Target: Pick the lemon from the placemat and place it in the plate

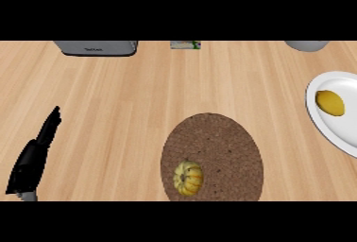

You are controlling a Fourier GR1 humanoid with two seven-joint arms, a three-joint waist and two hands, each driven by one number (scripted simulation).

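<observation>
Head view: lemon (330, 102) lies in plate (322, 120), apparently untouched.

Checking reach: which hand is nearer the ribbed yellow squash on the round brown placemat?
Left. The black left hand rests open at the view's left edge, well left of the ribbed yellow squash on the round brown woven placemat. The right hand is not in view.

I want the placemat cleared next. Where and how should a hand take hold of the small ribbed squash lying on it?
Probably across the middle of the squash, coming from straight above. It is rounded, ribbed and longer up the view, so fingers closing on its left and right sides span the narrower width. It sits near the lower left edge of the placemat.
</observation>
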